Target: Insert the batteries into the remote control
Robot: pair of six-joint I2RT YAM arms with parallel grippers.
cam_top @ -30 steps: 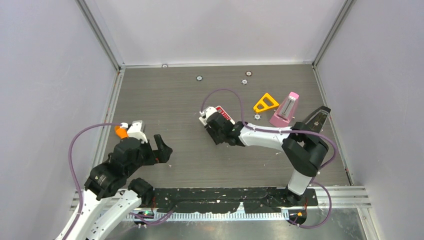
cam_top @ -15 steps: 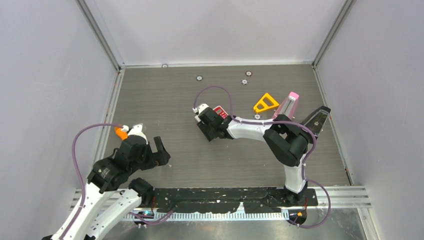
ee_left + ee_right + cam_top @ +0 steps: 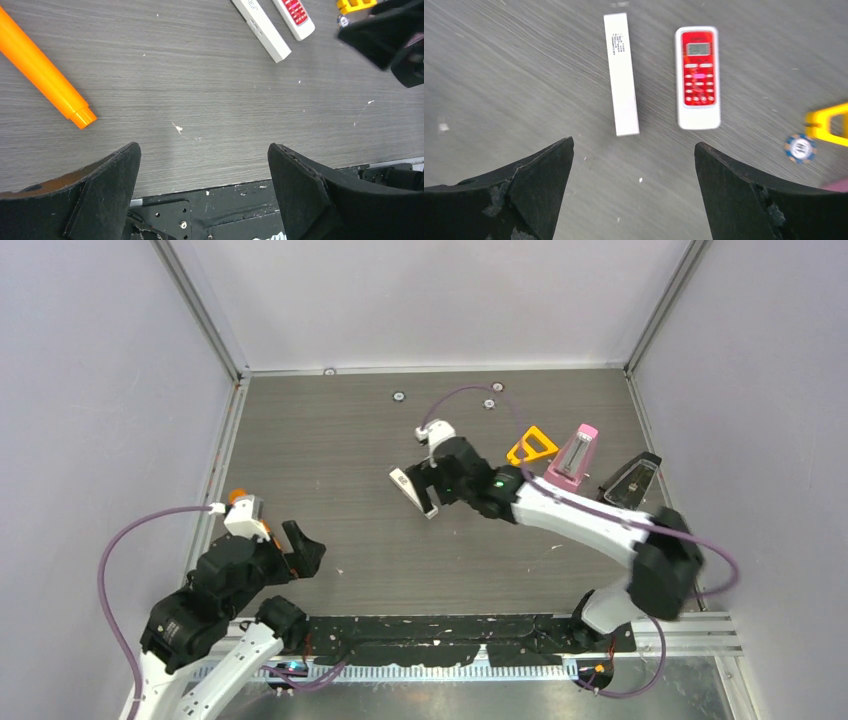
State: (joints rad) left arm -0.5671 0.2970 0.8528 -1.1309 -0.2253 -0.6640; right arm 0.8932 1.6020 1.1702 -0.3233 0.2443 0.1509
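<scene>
Right pincer (image 3: 634, 146) hangs open, empty, over the red-faced white plastic remote (image 3: 697, 77) lying buttons-up on the grey wood-grain counter (image 3: 524, 60), battery bay presumably underneath. Left pincer (image 3: 204, 148), open too, idles apart. I spot no batteries.

Even, diffuse light from overhead fills the pale-walled cell, laying only short, soft shadows on the grey wood-grain tabletop (image 3: 330, 440). In the top view the right arm's black elbow (image 3: 665, 570) is smeared by blur. The right wrist view is soft throughout: the table grain streaks diagonally, and the red-faced white remote control (image 3: 697, 75) and white rectangular bar (image 3: 621, 72) lose their fine print. The left wrist view is crisp, with a faint sheen along the orange plastic stick (image 3: 42, 75). The left gripper (image 3: 202, 146) shows its black fingers (image 3: 100, 195) in shade.
</scene>
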